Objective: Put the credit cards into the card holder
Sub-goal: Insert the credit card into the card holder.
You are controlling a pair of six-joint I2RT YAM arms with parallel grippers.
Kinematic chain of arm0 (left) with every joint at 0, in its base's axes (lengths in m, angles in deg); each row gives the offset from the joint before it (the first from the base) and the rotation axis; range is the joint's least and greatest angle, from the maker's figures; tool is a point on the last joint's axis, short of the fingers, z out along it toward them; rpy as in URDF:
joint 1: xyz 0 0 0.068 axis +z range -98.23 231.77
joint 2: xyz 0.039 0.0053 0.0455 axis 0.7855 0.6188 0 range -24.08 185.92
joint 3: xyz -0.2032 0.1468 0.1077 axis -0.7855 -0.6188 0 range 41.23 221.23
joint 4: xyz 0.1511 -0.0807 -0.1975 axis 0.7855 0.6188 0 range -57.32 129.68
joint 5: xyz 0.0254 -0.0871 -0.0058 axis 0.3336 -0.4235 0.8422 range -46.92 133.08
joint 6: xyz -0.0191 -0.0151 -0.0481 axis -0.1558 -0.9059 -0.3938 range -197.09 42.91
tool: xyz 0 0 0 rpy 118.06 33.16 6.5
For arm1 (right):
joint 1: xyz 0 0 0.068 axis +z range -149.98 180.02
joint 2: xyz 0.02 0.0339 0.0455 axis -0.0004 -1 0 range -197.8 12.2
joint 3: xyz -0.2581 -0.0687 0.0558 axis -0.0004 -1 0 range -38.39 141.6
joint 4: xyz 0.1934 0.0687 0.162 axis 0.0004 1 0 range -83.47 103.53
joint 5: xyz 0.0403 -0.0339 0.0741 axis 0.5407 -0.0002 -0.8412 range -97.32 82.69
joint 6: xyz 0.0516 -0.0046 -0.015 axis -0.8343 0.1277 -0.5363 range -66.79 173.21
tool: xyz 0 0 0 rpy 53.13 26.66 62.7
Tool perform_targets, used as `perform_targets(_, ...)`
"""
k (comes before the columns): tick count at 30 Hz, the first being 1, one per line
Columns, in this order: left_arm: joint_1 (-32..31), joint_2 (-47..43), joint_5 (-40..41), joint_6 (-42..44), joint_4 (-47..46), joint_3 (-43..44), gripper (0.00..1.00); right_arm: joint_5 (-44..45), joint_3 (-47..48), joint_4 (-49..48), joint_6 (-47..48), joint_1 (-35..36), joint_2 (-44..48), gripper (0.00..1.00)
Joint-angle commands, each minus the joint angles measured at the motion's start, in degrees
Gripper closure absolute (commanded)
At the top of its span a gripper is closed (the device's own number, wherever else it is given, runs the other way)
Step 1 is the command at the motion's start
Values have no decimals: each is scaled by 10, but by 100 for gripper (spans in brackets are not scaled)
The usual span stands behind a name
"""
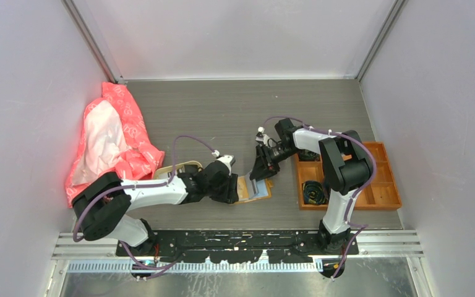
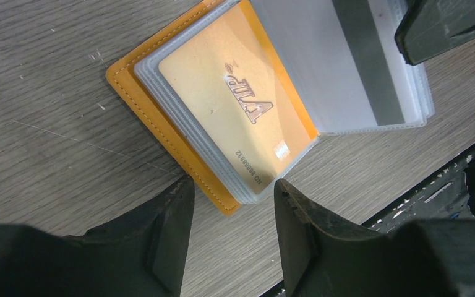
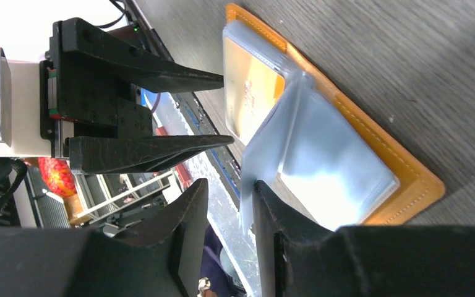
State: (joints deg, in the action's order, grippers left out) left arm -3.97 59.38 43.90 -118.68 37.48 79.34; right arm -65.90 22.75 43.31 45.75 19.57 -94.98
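The mustard-orange card holder [image 1: 258,190] lies open on the table, with clear sleeves inside. In the left wrist view a gold VIP card [image 2: 241,117] sits in the top sleeve of the holder [image 2: 161,124]. A pale card with a grey stripe [image 2: 352,62] sits in a lifted sleeve leaf. My left gripper [image 2: 232,185] is open and empty, its jaws straddling the holder's near corner. My right gripper [image 3: 230,184] is open over the holder [image 3: 402,179]. The raised sleeve leaf [image 3: 266,154] leans against the inner face of one finger [image 3: 272,210]. I see no loose cards.
An orange compartmented box [image 1: 385,189] with black coils [image 1: 313,190] stands right of the holder. A red-pink bag [image 1: 114,139] lies at the left wall. A beige tray [image 1: 184,166] shows partly behind my left arm. The black base rail [image 1: 241,238] runs along the near edge.
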Motion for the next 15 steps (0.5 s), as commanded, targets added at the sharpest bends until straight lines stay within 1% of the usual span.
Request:
perform_targets(1, 2, -28, -3, 3, -21, 8, 49, -46, -1, -27, -20, 6, 2, 61)
perform_targets(8, 2, -24, -5, 2, -24, 7, 50, -53, -5, -41, -33, 12, 0, 59)
perform_targets(15, 2, -59, 4, 4, -19, -5, 50, -59, -6, -47, -38, 14, -4, 62)
